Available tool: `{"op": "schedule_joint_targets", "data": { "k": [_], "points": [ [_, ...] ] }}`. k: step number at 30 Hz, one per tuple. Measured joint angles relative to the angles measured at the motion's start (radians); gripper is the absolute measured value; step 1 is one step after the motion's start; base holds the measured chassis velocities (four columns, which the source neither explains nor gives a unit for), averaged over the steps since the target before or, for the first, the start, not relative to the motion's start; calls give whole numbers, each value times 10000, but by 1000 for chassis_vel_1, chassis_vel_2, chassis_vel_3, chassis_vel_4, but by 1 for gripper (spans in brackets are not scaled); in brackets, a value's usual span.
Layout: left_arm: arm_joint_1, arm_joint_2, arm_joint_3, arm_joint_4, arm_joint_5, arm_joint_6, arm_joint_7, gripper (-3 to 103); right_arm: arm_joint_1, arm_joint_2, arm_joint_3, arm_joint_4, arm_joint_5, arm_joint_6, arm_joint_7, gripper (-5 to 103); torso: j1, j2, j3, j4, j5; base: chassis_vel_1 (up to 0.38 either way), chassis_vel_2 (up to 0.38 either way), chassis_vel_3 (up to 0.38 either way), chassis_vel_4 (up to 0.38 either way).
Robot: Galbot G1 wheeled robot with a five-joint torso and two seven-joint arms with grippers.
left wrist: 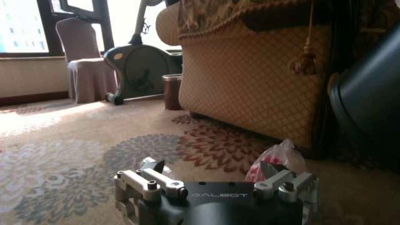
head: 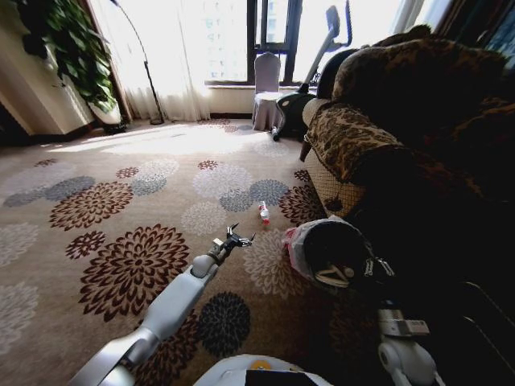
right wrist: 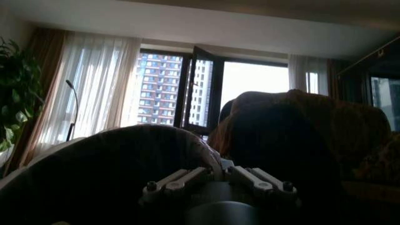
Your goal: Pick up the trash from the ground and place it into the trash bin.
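Observation:
A small clear bottle with a red cap (head: 263, 211) lies on the flowered carpet just in front of the sofa. My left gripper (head: 241, 237) hovers low over the carpet a short way before it, jaws open and empty. In the left wrist view the open left gripper (left wrist: 212, 172) has the bottle just beyond its left finger. The black trash bin (head: 331, 248) with its pale liner is tilted beside the sofa. My right gripper (head: 352, 273) holds the bin's rim (right wrist: 187, 136), fingers pinched together at the right gripper (right wrist: 222, 165).
A patterned sofa (head: 362, 153) fills the right side, close to the bottle and bin. An exercise machine (head: 310, 88) and a covered chair (head: 266, 88) stand by the window. A plant (head: 72, 48) is at the far left. Open carpet (head: 121, 209) spreads left.

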Motion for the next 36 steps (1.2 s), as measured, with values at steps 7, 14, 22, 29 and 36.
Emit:
{"op": "schedule_joint_targets", "data": {
  "k": [7,14,22,29,36],
  "points": [
    [-285,5,615,545,-16,-151,118,100,-26,-28,9,18,112,-38,2,0,0,0,0,1,1,0,0,0,0],
    [-315,-133,1116,732,175,-180,206,100,-35,30,-18,5,183,-36,4,0,-1,1,-2,-1,-2,-20,16,19,-24],
    [-427,-298,1615,1066,232,-237,311,100,-248,60,108,92,153,131,3,0,-1,1,-1,-2,-2,-147,140,142,-142],
    [-584,-427,2022,1309,278,-241,427,100,-360,109,164,155,132,268,4,0,5,0,3,2,-3,-144,125,149,-114],
    [-465,-471,2417,1446,370,-297,548,100,-439,233,160,95,132,362,3,0,-3,0,-3,0,-5,-52,-48,45,41]
  ]
}}
